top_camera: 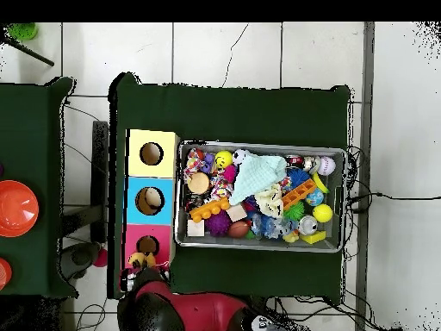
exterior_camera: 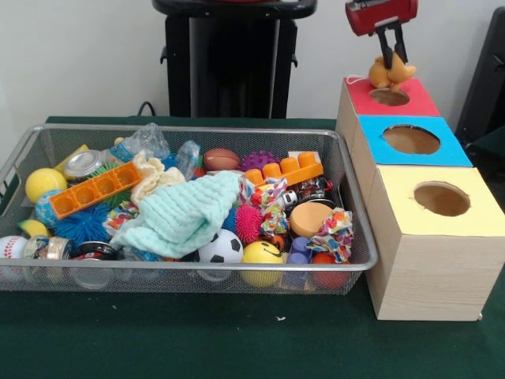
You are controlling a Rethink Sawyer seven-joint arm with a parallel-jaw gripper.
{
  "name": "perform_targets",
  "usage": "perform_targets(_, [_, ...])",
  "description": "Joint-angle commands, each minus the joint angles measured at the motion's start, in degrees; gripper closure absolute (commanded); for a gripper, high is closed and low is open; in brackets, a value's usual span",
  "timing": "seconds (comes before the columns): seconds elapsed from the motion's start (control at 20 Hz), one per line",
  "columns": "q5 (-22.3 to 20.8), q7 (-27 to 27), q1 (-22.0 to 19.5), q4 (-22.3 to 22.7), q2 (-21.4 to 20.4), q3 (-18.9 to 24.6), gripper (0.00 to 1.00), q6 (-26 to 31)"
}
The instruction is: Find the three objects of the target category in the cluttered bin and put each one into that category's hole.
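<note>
My gripper (exterior_camera: 392, 52) hangs at the top right, shut on a small yellow-orange soft toy (exterior_camera: 392, 73). The toy dangles just above the round hole (exterior_camera: 389, 96) of the red-topped wooden box. In the overhead view the toy (top_camera: 136, 260) sits at the robot-side edge of the red top (top_camera: 148, 245), and the gripper itself is hidden among the arm. The wire mesh bin (exterior_camera: 189, 129) lies left of the boxes, full of mixed toys. It also shows in the overhead view (top_camera: 258, 145).
A blue-topped box (exterior_camera: 411, 140) and a yellow-topped box (exterior_camera: 440, 199) stand in line with the red one. The bin holds a mint cloth (exterior_camera: 185, 217), a soccer ball (exterior_camera: 220, 248), a yellow smiley ball (exterior_camera: 262, 254) and an orange block tray (exterior_camera: 95, 189). An orange bowl (top_camera: 15, 207) sits on a side table.
</note>
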Motion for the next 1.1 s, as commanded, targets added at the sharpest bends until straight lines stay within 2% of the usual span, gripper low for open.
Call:
perform_targets(0.05, [1.6,10.1,-1.8,-5.6,-1.5,-2.3,1.0,5.2])
perform_targets(0.45, [1.5,10.5,-2.2,-6.0,-2.6,-1.5,1.0,5.6])
perform_targets(1.1, [1.5,12.7,-1.8,-6.2,0.2,-0.9,1.0,2.1])
